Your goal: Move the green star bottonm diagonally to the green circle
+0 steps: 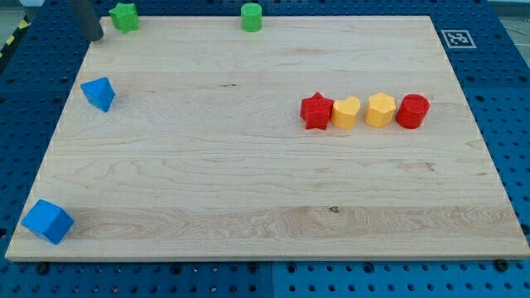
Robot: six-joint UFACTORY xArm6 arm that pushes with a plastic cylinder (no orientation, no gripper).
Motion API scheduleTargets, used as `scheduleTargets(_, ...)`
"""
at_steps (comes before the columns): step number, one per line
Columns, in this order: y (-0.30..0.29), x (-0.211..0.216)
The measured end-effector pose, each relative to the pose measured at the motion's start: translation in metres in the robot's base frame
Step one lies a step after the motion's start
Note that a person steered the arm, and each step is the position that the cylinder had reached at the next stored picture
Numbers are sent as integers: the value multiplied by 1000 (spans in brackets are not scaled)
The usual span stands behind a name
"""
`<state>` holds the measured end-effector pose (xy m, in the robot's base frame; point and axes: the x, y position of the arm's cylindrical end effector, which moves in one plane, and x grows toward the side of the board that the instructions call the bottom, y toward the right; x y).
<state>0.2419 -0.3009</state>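
The green star (125,16) lies at the top left edge of the wooden board (248,190). The green circle (252,16), a short cylinder, stands at the board's top edge, well to the star's right. My tip (96,37) is at the view's top left, just left of and slightly below the green star, a small gap apart from it. The rod rises out of the top of the view.
A blue triangle-like block (98,93) lies at the left edge and a blue cube (47,221) at the bottom left corner. At the right of centre a row: red star (316,111), yellow heart (346,112), yellow hexagon (380,109), red cylinder (412,111).
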Motion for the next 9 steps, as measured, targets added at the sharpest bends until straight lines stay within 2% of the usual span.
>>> scheduleTargets(1,-4,-2)
scheduleTargets(3,3,-51)
scheduleTargets(9,34,-51)
